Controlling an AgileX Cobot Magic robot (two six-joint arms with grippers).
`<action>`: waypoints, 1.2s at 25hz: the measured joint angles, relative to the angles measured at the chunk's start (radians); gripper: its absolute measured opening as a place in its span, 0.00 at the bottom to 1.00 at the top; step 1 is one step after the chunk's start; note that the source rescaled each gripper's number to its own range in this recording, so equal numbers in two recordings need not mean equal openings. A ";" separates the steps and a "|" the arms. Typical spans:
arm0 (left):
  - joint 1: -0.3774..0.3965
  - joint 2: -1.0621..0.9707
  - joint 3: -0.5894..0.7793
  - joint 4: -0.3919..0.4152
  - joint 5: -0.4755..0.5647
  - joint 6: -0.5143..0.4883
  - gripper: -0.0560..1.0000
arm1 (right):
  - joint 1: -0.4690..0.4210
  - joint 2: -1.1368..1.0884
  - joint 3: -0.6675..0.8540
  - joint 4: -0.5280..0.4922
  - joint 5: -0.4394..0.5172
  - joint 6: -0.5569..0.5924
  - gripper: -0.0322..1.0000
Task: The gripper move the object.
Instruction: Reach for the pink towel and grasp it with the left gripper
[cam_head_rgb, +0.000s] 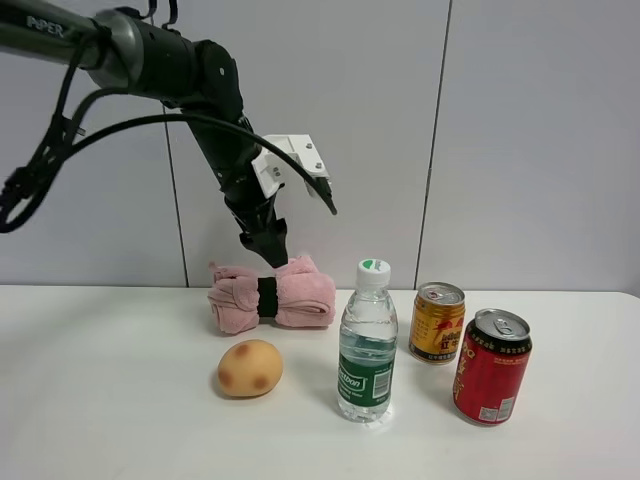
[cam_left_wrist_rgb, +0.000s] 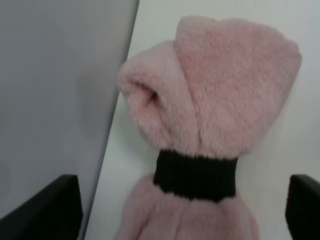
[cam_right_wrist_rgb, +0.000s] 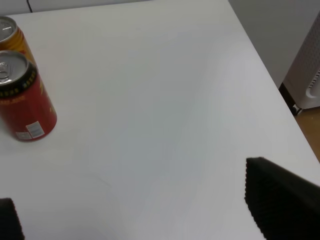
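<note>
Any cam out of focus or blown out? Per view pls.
Exterior high: sharp, even light, only a faint shadow under the bottle. Left wrist: pink towel fills the frame, slightly soft; jaws are dark blurs at the corners. Right wrist: red can fairly crisp, jaws blurred, no glare.

The left arm (cam_head_rgb: 150, 55) comes in from high up and bends steeply down at the wrist. The left tool (cam_head_rgb: 266, 243) points downward, fingers spread. The right tool (cam_right_wrist_rgb: 145, 212) has its fingers wide apart too.
</note>
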 joint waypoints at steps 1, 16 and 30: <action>0.000 0.018 -0.021 -0.011 0.002 0.011 0.91 | 0.000 0.000 0.000 0.000 0.000 0.000 1.00; 0.027 0.169 -0.078 -0.064 -0.012 0.221 0.91 | 0.000 0.000 0.000 0.000 0.000 0.000 1.00; 0.038 0.219 -0.083 -0.079 -0.066 0.227 1.00 | 0.000 0.000 0.000 0.000 0.000 0.000 1.00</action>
